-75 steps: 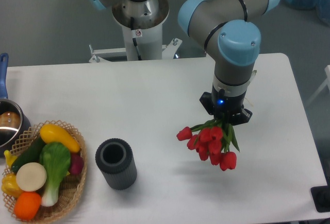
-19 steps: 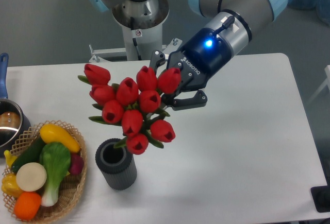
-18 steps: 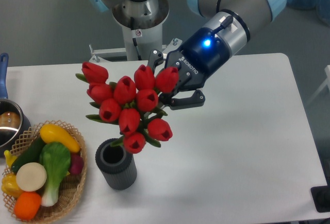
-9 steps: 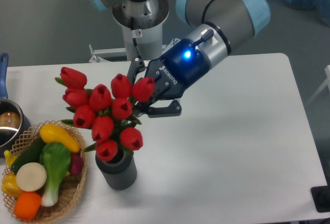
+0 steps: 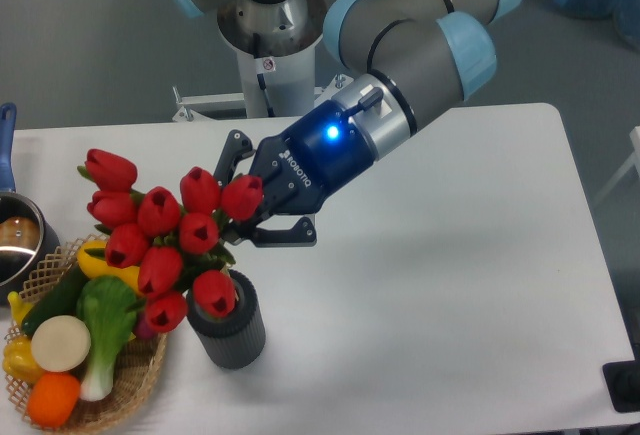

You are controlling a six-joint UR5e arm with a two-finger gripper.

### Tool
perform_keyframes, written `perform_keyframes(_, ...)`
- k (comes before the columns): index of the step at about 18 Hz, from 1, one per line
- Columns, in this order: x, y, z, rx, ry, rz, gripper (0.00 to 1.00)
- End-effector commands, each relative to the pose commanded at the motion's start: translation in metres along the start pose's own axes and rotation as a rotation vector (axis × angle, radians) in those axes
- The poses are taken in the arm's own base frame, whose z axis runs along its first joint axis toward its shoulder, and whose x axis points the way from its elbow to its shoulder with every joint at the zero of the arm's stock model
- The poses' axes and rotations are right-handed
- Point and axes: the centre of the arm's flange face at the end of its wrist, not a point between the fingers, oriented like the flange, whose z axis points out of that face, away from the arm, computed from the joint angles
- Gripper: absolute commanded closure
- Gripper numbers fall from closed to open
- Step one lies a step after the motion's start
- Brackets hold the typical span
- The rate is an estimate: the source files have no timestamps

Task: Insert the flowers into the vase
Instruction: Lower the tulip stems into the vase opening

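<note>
Camera view: jaws grip the flowers [image 5: 165, 240]; blooms hide stems and the vase [image 5: 232, 333] mouth.

Bunch of red tulips, the flowers [image 5: 160, 240], carried aloft and tilted, blooms fanning out toward the left, green stems and leaves mostly hidden behind the heads. About nine blooms, spread wider than the mouth below. Lowest bloom overlapping the rim of the vase [image 5: 232, 330], whether inside it or just above, impossible to tell. Short dark cylinder, ribbed outer wall, thick rim, standing upright on the white counter [image 5: 440, 305]. Mouth largely covered by that bloom and its neighbour.
</note>
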Motion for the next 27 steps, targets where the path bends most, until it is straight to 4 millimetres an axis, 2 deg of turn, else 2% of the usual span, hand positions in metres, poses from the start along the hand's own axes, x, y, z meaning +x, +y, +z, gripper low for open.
perform_keyframes(11, 0.002, 0.022, 0.005, -0.009, -0.001, 0.001, 0.96)
perform_keyframes(13, 0.003, 0.023, 0.011, -0.013, 0.006, 0.001, 0.96)
perform_keyframes(15, -0.001, 0.031, 0.013, -0.018, 0.008, 0.000, 0.96)
perform_keyframes(27, 0.005, 0.071, 0.025, -0.040, 0.025, 0.034, 0.96)
